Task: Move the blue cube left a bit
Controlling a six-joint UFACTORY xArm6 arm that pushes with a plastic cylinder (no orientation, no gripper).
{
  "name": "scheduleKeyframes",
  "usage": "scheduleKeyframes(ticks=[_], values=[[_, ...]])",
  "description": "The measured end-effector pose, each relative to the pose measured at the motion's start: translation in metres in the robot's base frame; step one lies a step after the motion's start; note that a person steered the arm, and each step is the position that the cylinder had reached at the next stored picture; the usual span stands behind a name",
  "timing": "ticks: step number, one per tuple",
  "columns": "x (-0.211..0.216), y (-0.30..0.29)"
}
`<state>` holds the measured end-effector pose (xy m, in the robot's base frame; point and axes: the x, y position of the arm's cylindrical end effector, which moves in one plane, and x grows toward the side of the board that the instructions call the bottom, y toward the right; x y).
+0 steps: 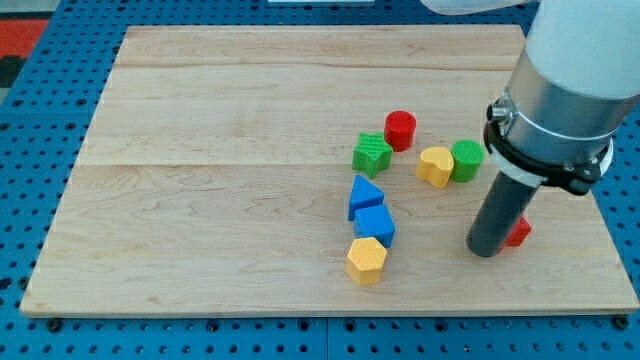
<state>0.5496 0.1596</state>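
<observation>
Lying in wait, blue cube [376, 224]: toward the surface's bottom edge, right of centre, wedged between two neighbours.
Neighbours: blue triangle [364, 194] touching it above, yellow block [366, 260] touching it below.
My tip [485, 251]: near the bottom right corner, well apart from the cube on its right side, a red block [518, 232] just behind the rod.
Key relation: cube lies leftward of the tip and slightly higher, so a leftward push looks lined up.
Jaws: none fitted, only the rod.
Surface [200, 200]: open to the cube's left.
</observation>
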Motion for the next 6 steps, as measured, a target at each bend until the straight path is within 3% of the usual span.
scheduleKeyframes(ticks=[1,3,6], values=[[-0.015,-0.001],[-0.014,-0.058],[-0.003,-0.074]])
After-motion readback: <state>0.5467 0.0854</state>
